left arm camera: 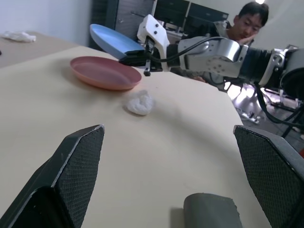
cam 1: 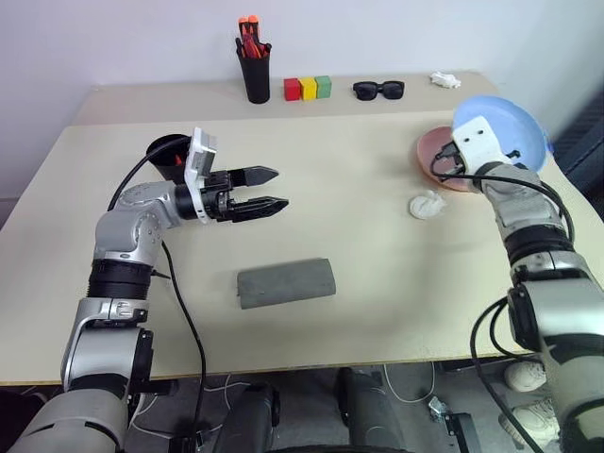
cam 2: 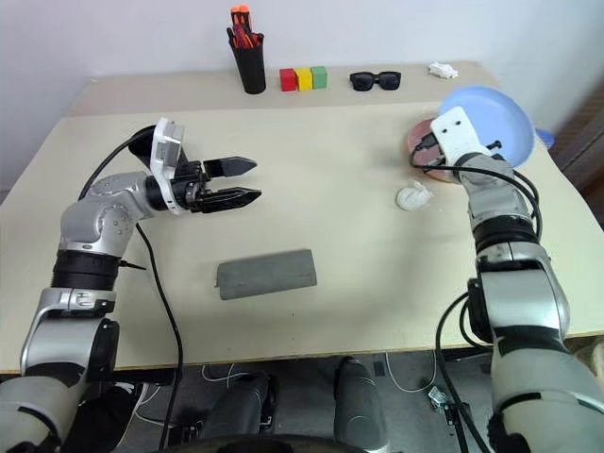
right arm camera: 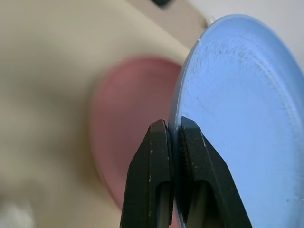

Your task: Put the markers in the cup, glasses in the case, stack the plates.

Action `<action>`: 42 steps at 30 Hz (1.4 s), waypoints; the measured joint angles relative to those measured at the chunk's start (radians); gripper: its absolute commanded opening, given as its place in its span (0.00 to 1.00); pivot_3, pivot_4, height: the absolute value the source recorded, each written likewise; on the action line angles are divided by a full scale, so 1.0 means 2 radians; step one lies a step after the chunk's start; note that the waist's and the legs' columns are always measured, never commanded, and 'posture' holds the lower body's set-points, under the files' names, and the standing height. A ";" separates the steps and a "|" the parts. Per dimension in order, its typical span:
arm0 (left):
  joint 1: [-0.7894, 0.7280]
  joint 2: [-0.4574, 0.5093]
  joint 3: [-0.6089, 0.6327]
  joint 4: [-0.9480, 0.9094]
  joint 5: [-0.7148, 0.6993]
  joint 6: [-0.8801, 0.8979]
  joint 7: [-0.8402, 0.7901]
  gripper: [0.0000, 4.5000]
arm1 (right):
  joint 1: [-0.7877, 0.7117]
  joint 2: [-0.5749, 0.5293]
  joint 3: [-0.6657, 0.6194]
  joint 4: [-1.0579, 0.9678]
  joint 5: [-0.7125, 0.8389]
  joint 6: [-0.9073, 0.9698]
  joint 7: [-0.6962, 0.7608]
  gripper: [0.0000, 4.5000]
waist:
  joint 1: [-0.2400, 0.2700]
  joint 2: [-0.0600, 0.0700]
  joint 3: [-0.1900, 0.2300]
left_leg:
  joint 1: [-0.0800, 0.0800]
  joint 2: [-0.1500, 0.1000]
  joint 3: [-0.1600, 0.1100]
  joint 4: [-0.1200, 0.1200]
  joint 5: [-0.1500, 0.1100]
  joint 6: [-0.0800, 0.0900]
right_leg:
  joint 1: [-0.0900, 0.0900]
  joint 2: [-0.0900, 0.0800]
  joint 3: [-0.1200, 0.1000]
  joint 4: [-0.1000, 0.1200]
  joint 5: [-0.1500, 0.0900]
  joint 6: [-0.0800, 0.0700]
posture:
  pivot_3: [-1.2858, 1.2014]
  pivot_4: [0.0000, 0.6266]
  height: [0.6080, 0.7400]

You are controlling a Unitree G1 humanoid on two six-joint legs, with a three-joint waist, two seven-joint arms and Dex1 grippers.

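My right gripper [right arm camera: 173,124] is shut on the rim of the light blue plate [cam 1: 514,127], which it holds tilted in the air just above and beyond the salmon pink plate [cam 1: 429,151] lying at the table's right. Over the left middle of the table, my left gripper [cam 1: 269,189] hangs open and empty, pointing right. The black cup [cam 1: 168,151] stands behind my left forearm. The grey case [cam 1: 286,282] lies shut near the front middle. The markers and the glasses are at the back of the table.
A crumpled white wad [cam 1: 427,205] lies just in front of the pink plate. At the back stand a black pen pot [cam 1: 255,71], coloured blocks [cam 1: 308,89], black sunglasses [cam 1: 378,90] and another white scrap [cam 1: 445,80]. A person [left arm camera: 249,19] sits beyond the table's right side.
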 measured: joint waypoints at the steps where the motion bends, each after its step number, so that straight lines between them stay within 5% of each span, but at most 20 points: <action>1: 0.006 0.003 0.002 -0.004 0.000 0.000 0.002 1.00 | -0.002 0.001 -0.002 0.012 0.001 -0.009 0.008 0.22 | 0.000 0.000 0.000 | 0.000 0.000 0.000 0.000 0.000 0.000 | 0.000 0.000 0.000 0.000 0.000 0.000 | 0.52 0.24 1.00; 8: 0.028 0.012 0.010 -0.024 -0.002 0.008 0.014 1.00 | -0.002 0.003 -0.027 0.051 0.019 -0.040 0.047 1.00 | -0.001 0.000 0.000 | 0.001 0.000 0.000 0.000 0.000 0.000 | 0.000 0.000 0.000 0.000 0.000 0.000 | 0.52 0.24 1.00; 13: 0.026 0.011 0.010 -0.027 -0.005 0.008 0.015 1.00 | 0.000 0.003 -0.116 0.011 0.115 0.010 0.107 1.00 | -0.001 0.000 0.000 | 0.001 0.000 0.000 0.000 0.000 0.000 | 0.000 0.000 0.000 0.001 0.000 0.000 | 0.52 0.24 1.00; 16: 0.023 0.009 0.009 -0.024 -0.006 0.008 0.014 1.00 | 0.036 0.002 -0.153 -0.098 0.173 0.078 0.142 1.00 | 0.000 0.000 0.000 | 0.001 0.000 -0.001 0.000 0.000 0.000 | 0.000 0.000 0.000 0.001 0.000 0.000 | 0.52 0.24 1.00; 21: 0.019 0.008 0.008 -0.014 -0.007 0.008 0.006 1.00 | 0.178 0.004 -0.130 -0.288 0.192 0.202 0.161 1.00 | 0.001 0.000 0.000 | 0.000 0.000 -0.001 0.001 0.000 0.000 | 0.000 0.000 0.000 0.002 0.000 0.000 | 0.52 0.24 1.00; 27: 0.009 -0.003 0.000 -0.006 -0.006 0.006 0.001 1.00 | 0.217 0.005 -0.105 -0.323 0.175 0.261 0.130 1.00 | -0.001 0.000 0.000 | 0.001 0.000 0.000 0.001 0.000 0.000 | 0.000 0.000 0.000 0.002 0.000 0.000 | 0.52 0.24 1.00; 30: 0.005 -0.003 0.000 -0.005 -0.004 0.005 -0.001 1.00 | 0.216 0.010 -0.101 -0.313 0.170 0.268 0.122 0.80 | 0.000 0.000 0.000 | 0.001 0.000 0.000 0.001 0.000 0.000 | 0.000 0.000 0.000 0.001 0.000 0.000 | 0.52 0.24 1.00; 37: 0.007 0.008 0.001 -0.008 -0.004 0.007 0.001 1.00 | 0.203 0.027 -0.116 -0.305 0.193 0.279 0.127 0.01 | 0.000 0.000 0.000 | 0.001 0.000 0.000 0.001 0.000 0.000 | 0.000 0.000 0.000 0.001 0.000 0.000 | 0.52 0.24 1.00; 42: 0.014 0.009 0.001 -0.013 -0.004 0.007 0.008 1.00 | 0.184 0.023 -0.121 -0.307 0.198 0.256 0.134 0.01 | 0.001 0.000 0.000 | 0.001 0.000 0.000 0.001 0.000 0.000 | 0.000 0.000 0.000 0.001 0.000 0.000 | 0.52 0.24 1.00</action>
